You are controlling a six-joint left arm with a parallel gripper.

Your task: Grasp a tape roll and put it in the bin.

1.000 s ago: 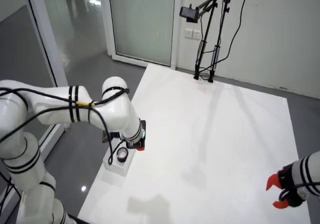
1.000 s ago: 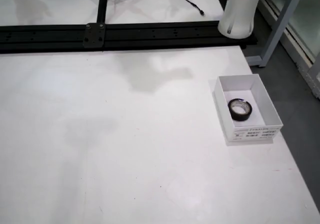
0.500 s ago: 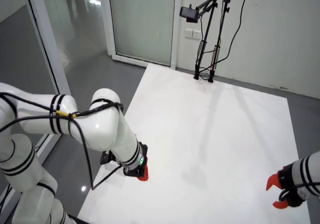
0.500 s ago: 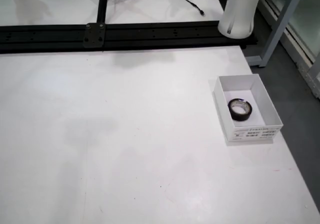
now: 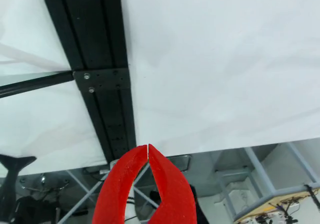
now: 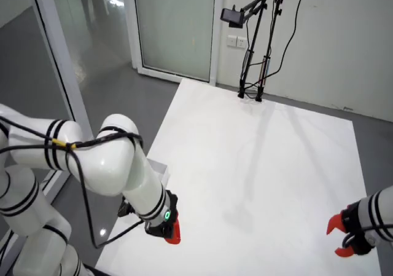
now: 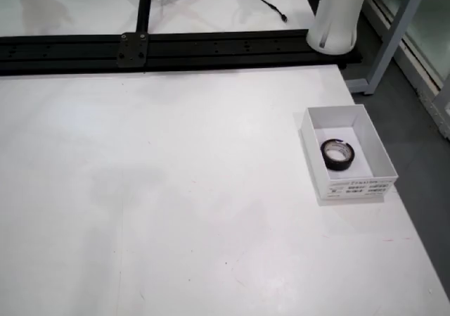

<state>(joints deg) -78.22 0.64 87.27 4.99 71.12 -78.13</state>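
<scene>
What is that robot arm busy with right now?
Nothing is being held at the moment. The black tape roll already lies inside the white bin near the table edge. In the view that rides on the arm, the red hand is shut and empty, its tips together, up away from the bin.

Tool-riding view faces table [image 5: 225, 59]; high corner view, opposite overhead view share it.

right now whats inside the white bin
One black tape roll lies flat on the floor of the bin, nearer its far end. The floor under the roll is covered; the rest of the inside shows bare.
</scene>
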